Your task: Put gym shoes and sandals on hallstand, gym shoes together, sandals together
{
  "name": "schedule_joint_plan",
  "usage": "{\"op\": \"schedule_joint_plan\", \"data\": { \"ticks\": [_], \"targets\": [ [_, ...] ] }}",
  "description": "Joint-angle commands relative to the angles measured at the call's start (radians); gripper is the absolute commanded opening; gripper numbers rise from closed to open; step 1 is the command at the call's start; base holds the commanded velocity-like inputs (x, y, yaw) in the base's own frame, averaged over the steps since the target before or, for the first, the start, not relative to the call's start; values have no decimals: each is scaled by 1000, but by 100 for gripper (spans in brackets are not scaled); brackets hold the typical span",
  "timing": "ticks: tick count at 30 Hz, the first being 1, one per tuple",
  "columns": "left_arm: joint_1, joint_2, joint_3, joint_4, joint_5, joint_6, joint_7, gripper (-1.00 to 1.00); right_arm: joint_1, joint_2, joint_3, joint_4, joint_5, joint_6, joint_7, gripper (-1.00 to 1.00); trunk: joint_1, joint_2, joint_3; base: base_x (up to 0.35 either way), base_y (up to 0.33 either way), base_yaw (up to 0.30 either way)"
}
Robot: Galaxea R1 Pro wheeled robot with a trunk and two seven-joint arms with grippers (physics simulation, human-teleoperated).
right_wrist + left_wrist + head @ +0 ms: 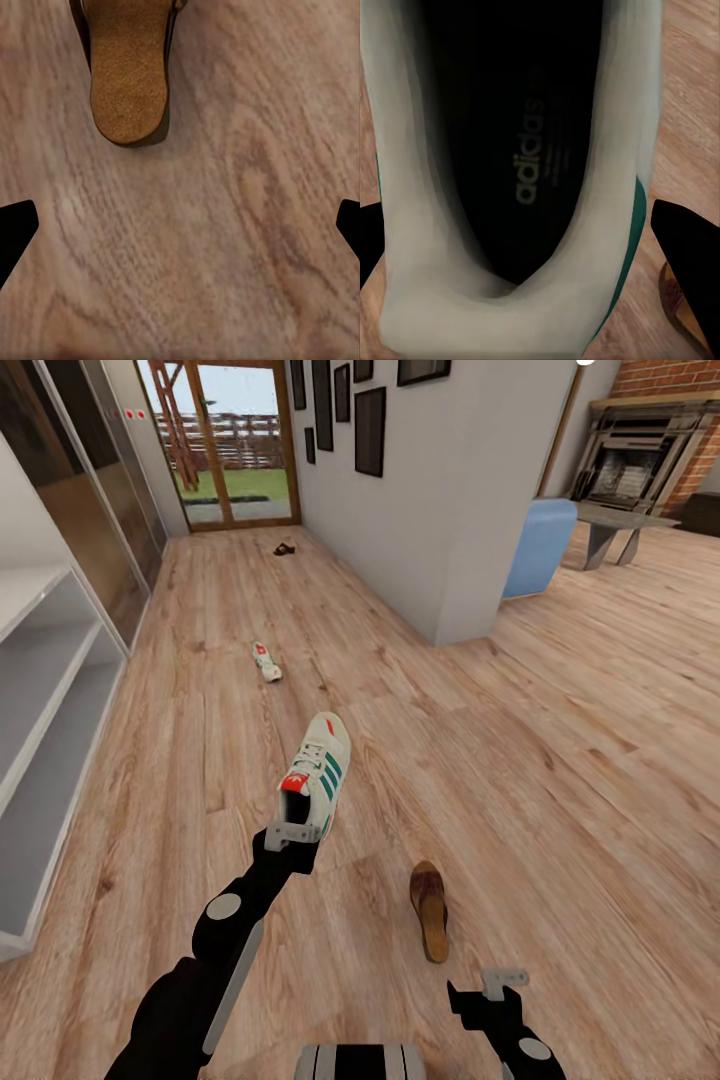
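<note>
- left pincer (291, 836) clamped on heel of gym shoe (316, 770), shoe lifted off corridor floor (560, 760)
- right pincer (487, 992) spread wide, empty, just behind sandal (430, 909) on floor
- second gym shoe (267, 661) lies farther down corridor
- white hallstand (45, 690) at left

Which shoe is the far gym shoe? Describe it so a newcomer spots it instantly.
Look down the corridor floor toward the glass door. Halfway along lies a small white sneaker, alone on the planks. Unlike the nearer sneaker at the left gripper, nothing touches it.

My left gripper (292, 838) reaches forward, clamped on a gym shoe's (317, 768) heel; my right gripper (497, 988) hangs low, fingers spread.
</note>
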Motion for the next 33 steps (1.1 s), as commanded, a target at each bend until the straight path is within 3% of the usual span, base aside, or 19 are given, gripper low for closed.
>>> {"op": "schedule_joint_plan", "data": {
  "ticks": [1,11,33],
  "targets": [
    [0,0,0,-1,0,5,0,-100,0,0,0,-1,0,2,1,100,0,0,-2,0,0,0],
    [0,0,0,-1,2,6,0,-100,0,0,1,-1,0,2,1,100,0,0,-5,216,0,0],
    [0,0,0,-1,1,6,0,-100,0,0,2,-1,0,2,1,100,0,0,-5,72,84,0]
  ]
}}
